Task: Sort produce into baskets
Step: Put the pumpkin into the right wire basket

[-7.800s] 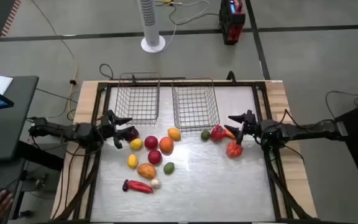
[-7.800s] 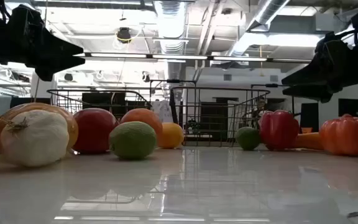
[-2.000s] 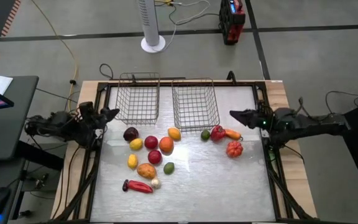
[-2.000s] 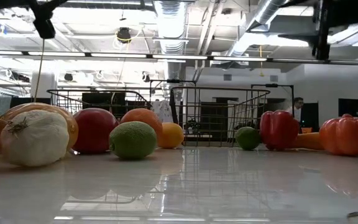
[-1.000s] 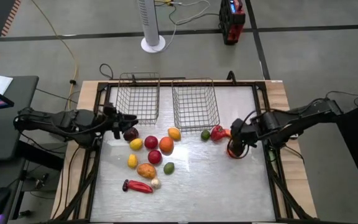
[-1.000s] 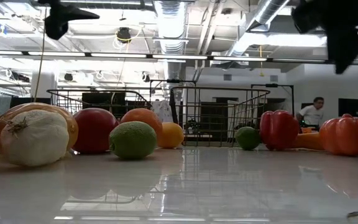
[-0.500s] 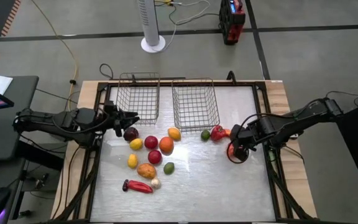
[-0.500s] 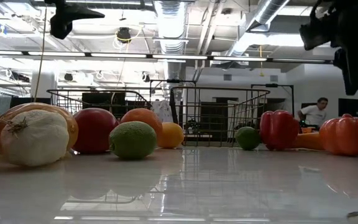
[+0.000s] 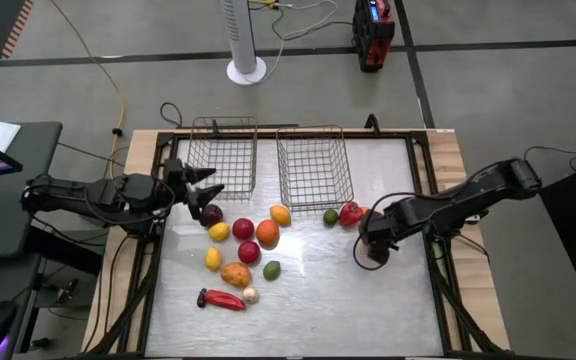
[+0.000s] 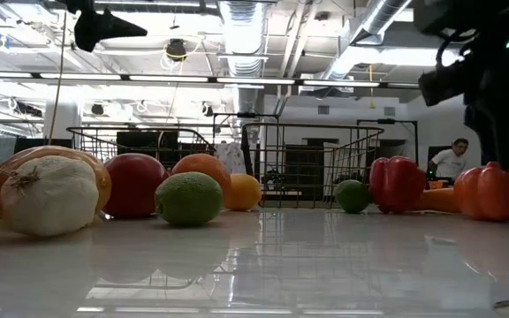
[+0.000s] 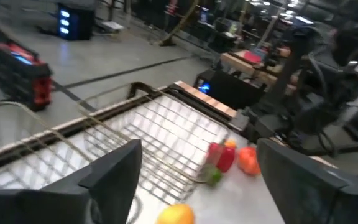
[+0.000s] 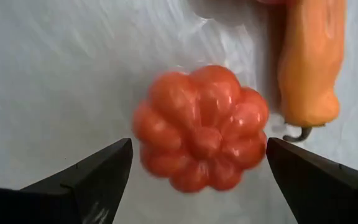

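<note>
The table (image 9: 318,300) fills the lower middle of the high view, with two wire baskets (image 9: 314,170) side by side at its upper edge, both looking empty. Most of the produce (image 9: 243,245) is clustered left of centre below the baskets.

The right gripper (image 9: 373,250) hangs at right of centre, directly over the ribbed orange pumpkin (image 12: 202,127). Its fingers are spread wide, one on each side of the pumpkin with nothing gripped. An orange pepper (image 12: 309,62) lies close by (a possible snag).

To grasp well, I judge it should descend straight, keep centred, and close across the widest ribs.

The left gripper (image 9: 200,184) waits at middle left, released, near the dark purple fruit (image 9: 210,214).
</note>
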Motion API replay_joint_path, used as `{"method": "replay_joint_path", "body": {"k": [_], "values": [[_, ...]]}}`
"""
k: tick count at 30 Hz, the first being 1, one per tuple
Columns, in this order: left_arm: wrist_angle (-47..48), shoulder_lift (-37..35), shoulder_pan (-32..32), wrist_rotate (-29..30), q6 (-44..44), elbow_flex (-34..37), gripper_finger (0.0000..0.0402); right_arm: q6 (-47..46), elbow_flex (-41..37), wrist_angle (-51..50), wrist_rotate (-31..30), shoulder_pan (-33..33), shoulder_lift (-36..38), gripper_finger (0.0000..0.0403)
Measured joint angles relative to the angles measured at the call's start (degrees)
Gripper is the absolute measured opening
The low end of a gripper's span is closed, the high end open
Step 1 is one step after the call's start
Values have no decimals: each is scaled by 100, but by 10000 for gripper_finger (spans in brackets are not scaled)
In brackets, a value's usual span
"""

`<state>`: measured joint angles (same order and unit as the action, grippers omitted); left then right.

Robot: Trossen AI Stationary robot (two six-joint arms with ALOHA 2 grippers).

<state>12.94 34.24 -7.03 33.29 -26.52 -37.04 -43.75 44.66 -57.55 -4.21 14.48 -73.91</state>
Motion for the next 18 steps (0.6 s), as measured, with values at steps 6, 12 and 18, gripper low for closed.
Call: {"method": "replay_joint_path", "body": {"k": [6,12,18], "values": [[151,-13,0,86,-26,0,317,180,31,272,-26,2,-611,400],[59,-58,0,80,34,0,312,180,31,351,-9,0,-745,392],[-548,-224,0,67,323,2,312,103,170,333,185,0,-423,369]]}}
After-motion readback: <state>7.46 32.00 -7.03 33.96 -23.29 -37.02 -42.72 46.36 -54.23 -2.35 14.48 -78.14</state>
